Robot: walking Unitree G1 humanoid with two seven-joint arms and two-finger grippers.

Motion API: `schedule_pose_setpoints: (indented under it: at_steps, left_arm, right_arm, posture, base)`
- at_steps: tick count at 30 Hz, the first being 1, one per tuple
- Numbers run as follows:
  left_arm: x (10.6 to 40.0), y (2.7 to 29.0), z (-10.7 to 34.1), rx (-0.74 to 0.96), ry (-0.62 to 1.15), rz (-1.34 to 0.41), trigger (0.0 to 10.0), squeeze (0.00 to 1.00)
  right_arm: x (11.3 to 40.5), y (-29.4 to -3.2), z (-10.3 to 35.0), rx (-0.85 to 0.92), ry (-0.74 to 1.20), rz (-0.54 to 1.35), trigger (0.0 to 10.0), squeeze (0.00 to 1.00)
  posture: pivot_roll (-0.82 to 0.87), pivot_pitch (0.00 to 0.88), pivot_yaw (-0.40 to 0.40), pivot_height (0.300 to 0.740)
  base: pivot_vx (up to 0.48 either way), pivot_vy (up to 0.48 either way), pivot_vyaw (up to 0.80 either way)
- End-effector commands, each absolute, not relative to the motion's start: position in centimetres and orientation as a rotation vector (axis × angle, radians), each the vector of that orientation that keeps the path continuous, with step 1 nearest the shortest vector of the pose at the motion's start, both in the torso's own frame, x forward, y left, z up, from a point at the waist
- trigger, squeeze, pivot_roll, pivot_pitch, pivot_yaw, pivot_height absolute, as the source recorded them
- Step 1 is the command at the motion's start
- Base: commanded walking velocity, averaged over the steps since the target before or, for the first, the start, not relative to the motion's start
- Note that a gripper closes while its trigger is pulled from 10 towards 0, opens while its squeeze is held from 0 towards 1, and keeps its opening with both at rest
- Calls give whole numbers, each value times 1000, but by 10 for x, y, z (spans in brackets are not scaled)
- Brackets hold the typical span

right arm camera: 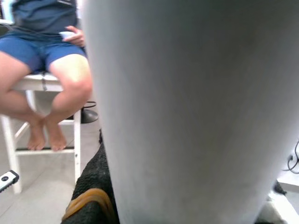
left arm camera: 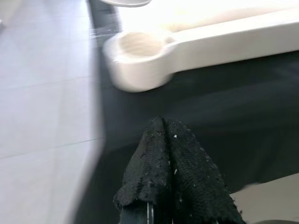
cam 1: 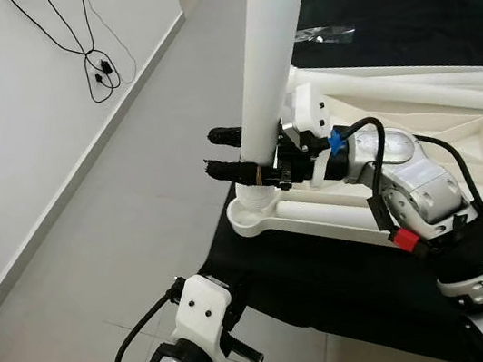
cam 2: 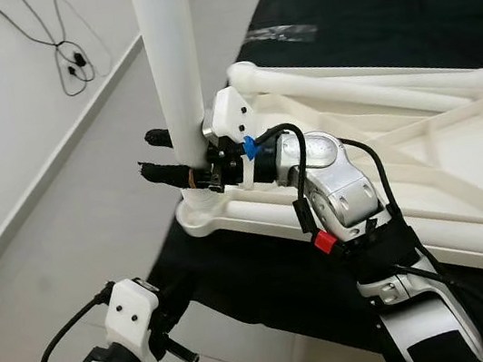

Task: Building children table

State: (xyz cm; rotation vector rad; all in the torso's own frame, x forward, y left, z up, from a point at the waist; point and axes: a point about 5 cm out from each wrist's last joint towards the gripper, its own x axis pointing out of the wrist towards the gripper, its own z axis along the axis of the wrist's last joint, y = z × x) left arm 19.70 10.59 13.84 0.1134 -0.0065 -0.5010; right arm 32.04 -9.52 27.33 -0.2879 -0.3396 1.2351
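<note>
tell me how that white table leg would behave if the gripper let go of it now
The white table leg looks like stiff, smooth moulded plastic, so probably light but slippery. It is upright and slightly tilted above the corner socket, held by the right gripper. If let go, it would drop and might tip; lying down, it would likely roll.

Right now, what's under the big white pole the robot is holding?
The white leg, held in the right gripper, is in the air above a round socket at the corner of the upturned tabletop. The socket's inside is open to view, and the leg isn't in it.
</note>
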Motion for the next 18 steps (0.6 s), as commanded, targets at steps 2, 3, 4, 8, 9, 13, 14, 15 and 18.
schedule_pose_setpoints:
  at_steps: [2,3,4,8,9,13,14,15,18]
  left_arm:
    - [198,113,138,160,-1,-460,10000,0]
    - [198,113,138,160,-1,-460,10000,0]
    - [198,114,138,164,0,-458,10000,0]
    - [196,113,139,182,-4,-468,10000,0]
    - [196,113,139,182,-4,-468,10000,0]
    - [194,114,140,191,-9,-474,10000,0]
    - [192,114,141,201,-14,-484,10000,0]
    - [189,114,141,218,-17,-496,10000,0]
    - [185,113,141,234,-17,-505,10000,0]
  right_arm:
    - [323,-90,275,-294,-360,1232,10000,0]
    - [323,-90,275,-294,-360,1232,10000,0]
    - [324,-90,275,-294,-361,1225,10000,0]
    - [326,-91,275,-296,-358,1219,10000,0]
    - [326,-91,275,-296,-358,1219,10000,0]
    - [328,-92,280,-273,-368,1279,10000,0]
    - [327,-94,283,-250,-351,1388,10000,0]
    - [323,-98,284,-266,-301,1548,10000,0]
    - [321,-102,285,-285,-255,1670,10000,0]
  posture:
    - [53,259,31,740]
    - [53,259,31,740]
    - [53,259,31,740]
    - [56,263,29,740]
    - [56,263,29,740]
    - [67,278,31,740]
    - [75,289,31,740]
    - [83,298,32,740]
    - [87,304,31,740]
  base:
    - [0,0,0]
    - [0,0,0]
    - [0,0,0]
    - [0,0,0]
    - [0,0,0]
    - [0,0,0]
    - [0,0,0]
    - [0,0,0]
    - [0,0,0]
